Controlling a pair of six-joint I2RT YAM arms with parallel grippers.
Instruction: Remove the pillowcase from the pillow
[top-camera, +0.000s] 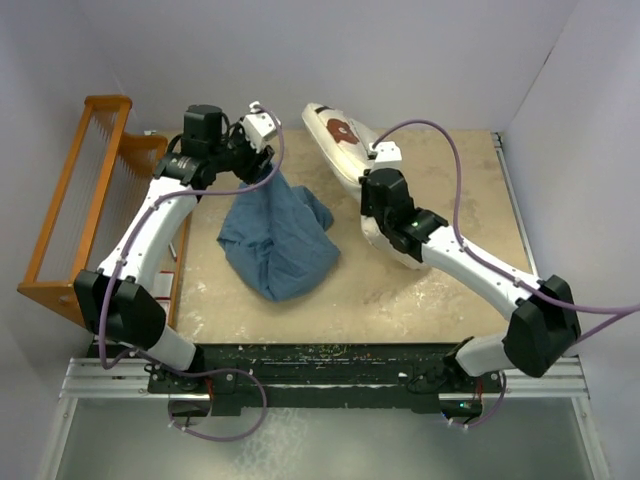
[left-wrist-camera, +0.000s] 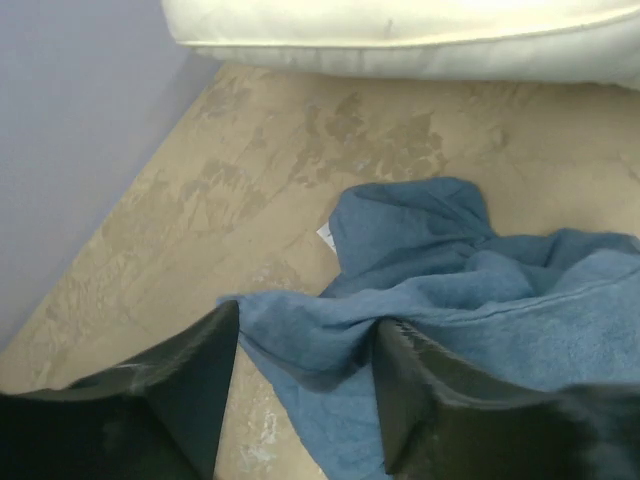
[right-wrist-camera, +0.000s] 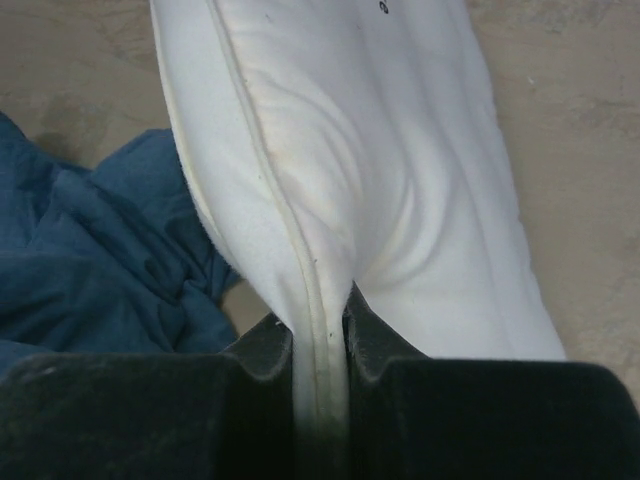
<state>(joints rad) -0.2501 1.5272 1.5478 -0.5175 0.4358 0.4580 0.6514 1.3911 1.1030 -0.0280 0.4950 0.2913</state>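
Pillowcase (top-camera: 278, 240) sits in a crumpled blue heap left of centre on the table (top-camera: 460, 190), its narrow end pointing far, right up under the left gripper (left-wrist-camera: 305, 338). That gripper's jaws stand wide apart, with blue fabric lying in the gap between them; from the left wrist view it looks loose there, not pinched.

Over on the right is the pillow (top-camera: 338, 150), bare cream all the way, no blue around it. Its long axis runs from far-left, where the bear face shows, down to near-right under the right arm. The right gripper (right-wrist-camera: 320, 340) is closed narrow on the piped seam along the pillow's edge, and the cushion fans away from the fingers towards the far side.

Here's the relation that matters: the pillow lies just to the right of the cloth, close beside it but outside it. The right arm owns the pillow and the left arm is the nearer one to the pillowcase. To my eye the separation is done. What's left is likely setting the pillow down to the right, clear of the blue heap.
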